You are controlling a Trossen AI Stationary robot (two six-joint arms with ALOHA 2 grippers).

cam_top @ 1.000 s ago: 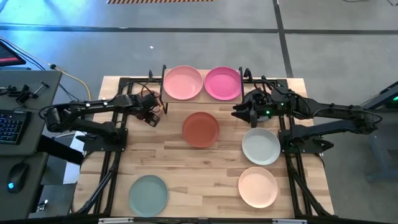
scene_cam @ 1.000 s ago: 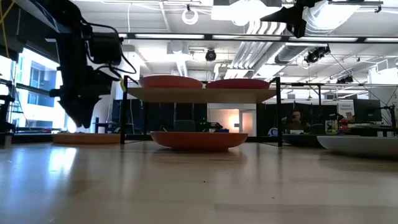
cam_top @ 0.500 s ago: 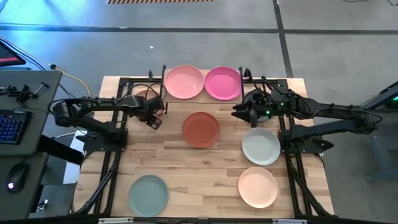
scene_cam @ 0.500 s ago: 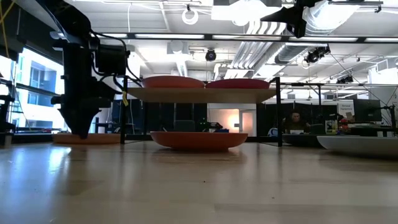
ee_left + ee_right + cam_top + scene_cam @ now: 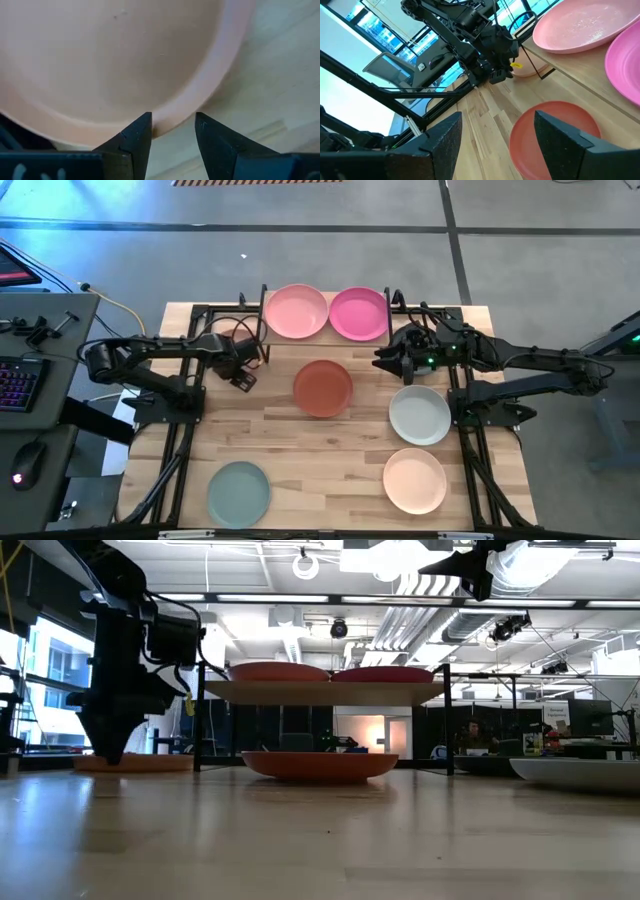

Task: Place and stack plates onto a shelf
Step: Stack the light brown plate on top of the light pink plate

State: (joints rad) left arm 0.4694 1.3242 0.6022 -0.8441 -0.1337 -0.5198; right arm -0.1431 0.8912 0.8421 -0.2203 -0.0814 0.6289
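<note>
Wooden tabletop (image 5: pixel 330 450) with plates spread around our shelf (image 5: pixel 325 692)

We see our left gripper (image 5: pixel 172 131), fingers apart, straddling the rim of the peach plate (image 5: pixel 115 65) left of the shelf; light pink plate (image 5: pixel 296 311) and magenta plate (image 5: pixel 358 313) sit on the shelf, terracotta plate (image 5: pixel 322 387) just near of it; our right gripper (image 5: pixel 495 145) hovers spread wide at the shelf's right end
</note>
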